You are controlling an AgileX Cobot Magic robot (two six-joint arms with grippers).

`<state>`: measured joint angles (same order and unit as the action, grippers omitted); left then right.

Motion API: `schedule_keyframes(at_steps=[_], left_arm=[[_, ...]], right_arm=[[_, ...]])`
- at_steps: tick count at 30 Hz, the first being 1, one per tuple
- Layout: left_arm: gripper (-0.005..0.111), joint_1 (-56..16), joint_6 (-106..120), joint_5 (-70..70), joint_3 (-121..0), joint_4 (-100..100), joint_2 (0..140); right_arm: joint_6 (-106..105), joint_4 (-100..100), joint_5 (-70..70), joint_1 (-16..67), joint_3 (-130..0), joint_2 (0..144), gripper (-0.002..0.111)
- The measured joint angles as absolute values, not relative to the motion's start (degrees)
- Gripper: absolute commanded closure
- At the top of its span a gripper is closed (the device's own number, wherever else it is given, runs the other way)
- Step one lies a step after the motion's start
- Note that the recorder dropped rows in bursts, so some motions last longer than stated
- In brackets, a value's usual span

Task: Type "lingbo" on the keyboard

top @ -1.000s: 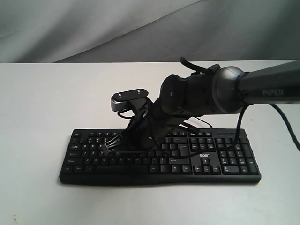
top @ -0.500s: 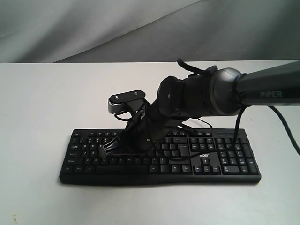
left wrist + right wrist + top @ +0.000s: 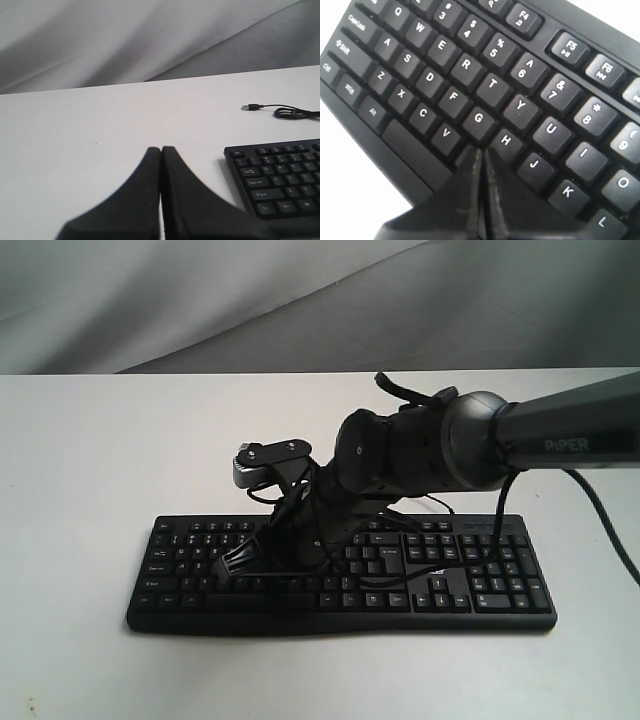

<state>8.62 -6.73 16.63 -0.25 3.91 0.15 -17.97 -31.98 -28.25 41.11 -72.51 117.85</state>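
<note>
The black keyboard [image 3: 480,585] with a white "acer" logo lies flat on the white table, near its front. My right arm reaches across it from the right. In the exterior view my right gripper [image 3: 232,565] is low over the left-middle keys. The right wrist view shows this gripper [image 3: 481,150] shut and empty, with its tips just below the G [image 3: 478,118] and H [image 3: 506,140] keys, beside V, covering the key underneath. Over bare table to the left of the keyboard [image 3: 280,180], my left gripper [image 3: 161,149] is shut and empty. The exterior view does not show the left gripper.
The keyboard's thin USB cable [image 3: 280,111] lies loose and unplugged on the table behind the keyboard. Grey cloth [image 3: 300,300] hangs behind the white table [image 3: 80,460]. The right arm's wrist camera [image 3: 270,460] stands above the keys.
The right arm's wrist has dropped lower toward the keys, and its fingertips have drifted slightly down over the letter rows. The keyboard has not moved.
</note>
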Motion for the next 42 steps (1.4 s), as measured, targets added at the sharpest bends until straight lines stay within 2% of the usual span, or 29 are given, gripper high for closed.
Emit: schedule_keyframes(at_steps=[20, 42], left_arm=[[0.106, 8.6, -6.7, 16.6, -0.2, 3.9, 0.1], [0.106, 8.6, -6.7, 16.6, -0.2, 3.9, 0.1]], right_arm=[[-17.1, -31.4, -27.6, 41.1, -73.1, 116.3, 0.108], [-29.4, -40.7, -25.7, 41.7, -75.8, 119.9, 0.108]])
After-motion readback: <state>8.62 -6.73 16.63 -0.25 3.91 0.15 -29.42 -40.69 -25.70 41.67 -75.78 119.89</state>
